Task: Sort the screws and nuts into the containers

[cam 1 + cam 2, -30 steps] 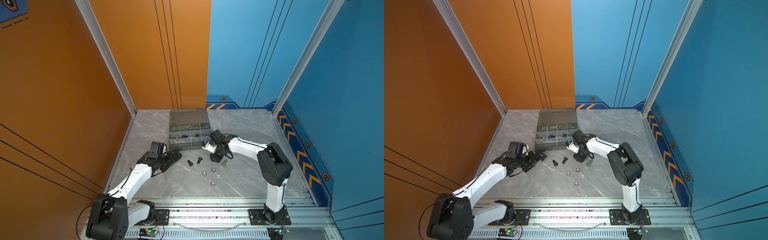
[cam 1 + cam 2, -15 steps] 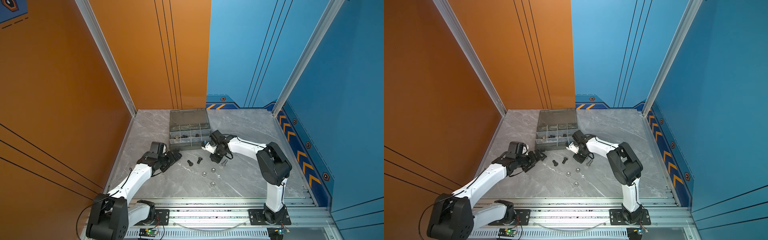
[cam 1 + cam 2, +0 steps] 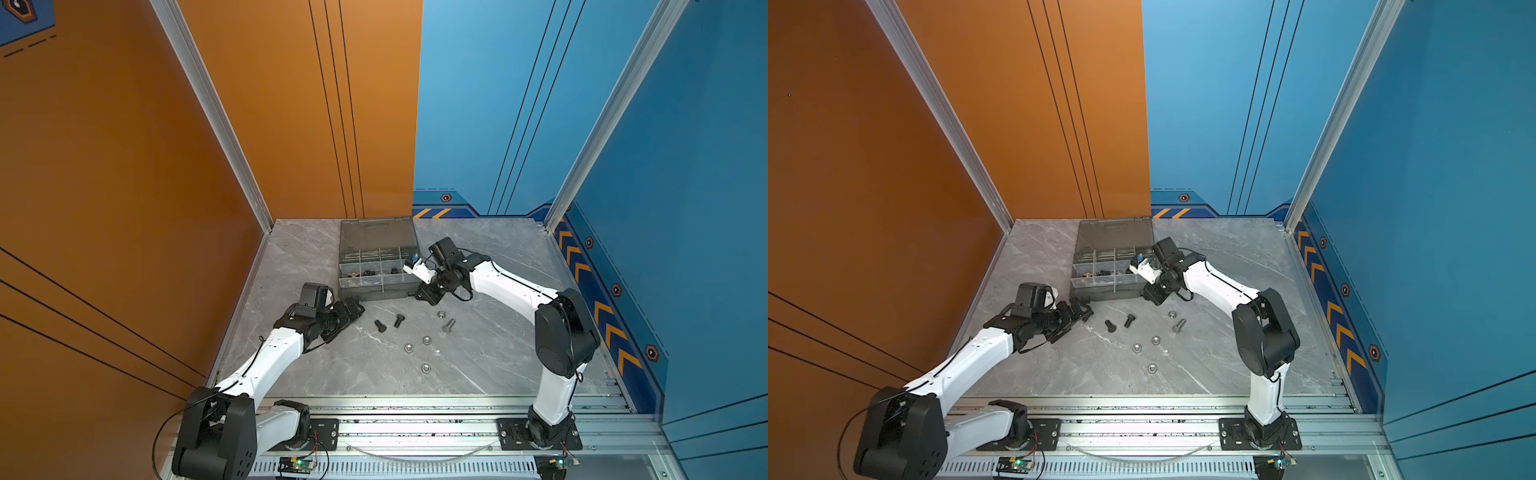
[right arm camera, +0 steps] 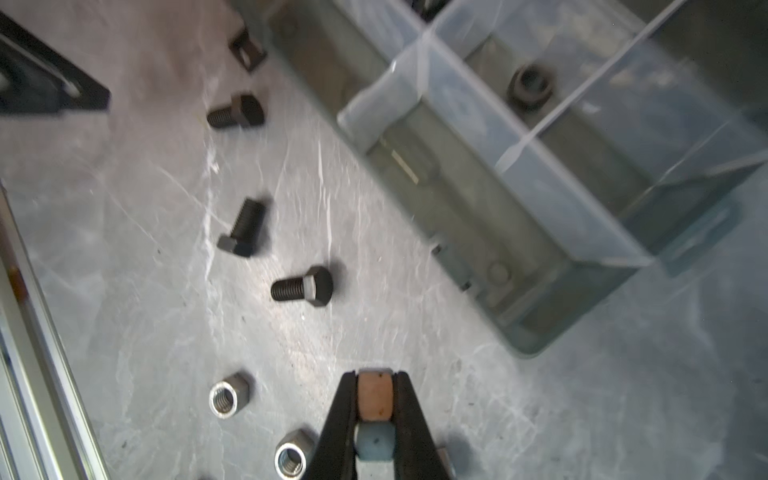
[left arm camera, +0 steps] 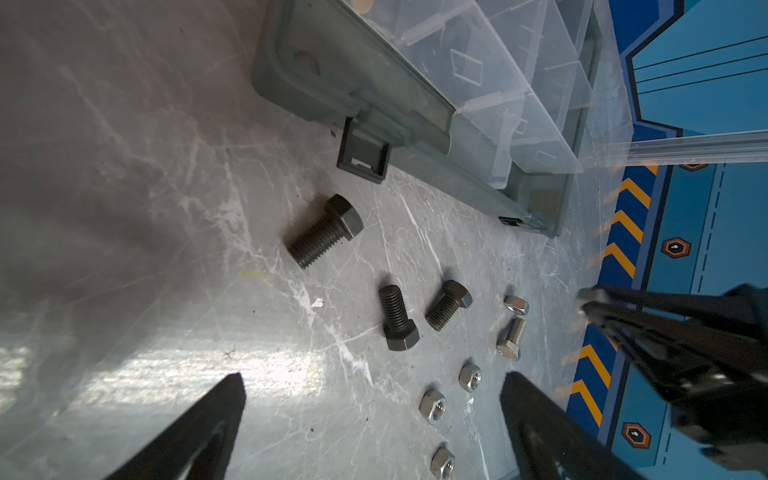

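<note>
The right gripper (image 4: 376, 374) is pinched shut on a small shiny piece (image 4: 375, 399). Its faces show peach and blue-grey, and it is probably a silver nut. The gripper holds it over the grey table (image 3: 478, 365), just off the front right corner of the organiser case (image 3: 376, 293). The left gripper (image 5: 372, 376) is spread wide with nothing between its fingers, low beside the case's front left corner.

The case lies open, its smoky lid (image 3: 376, 235) folded back. The rear compartments hold pale pieces too small to name. The middle row holds a brass-coloured piece (image 3: 353, 274) and black pieces (image 3: 368, 273). The right wrist view shows a black nut (image 4: 531, 85) in one compartment.

Loose on the table lie three black bolts (image 5: 324, 230), a silver bolt (image 3: 448, 325) and four silver nuts (image 3: 426, 340).
</note>
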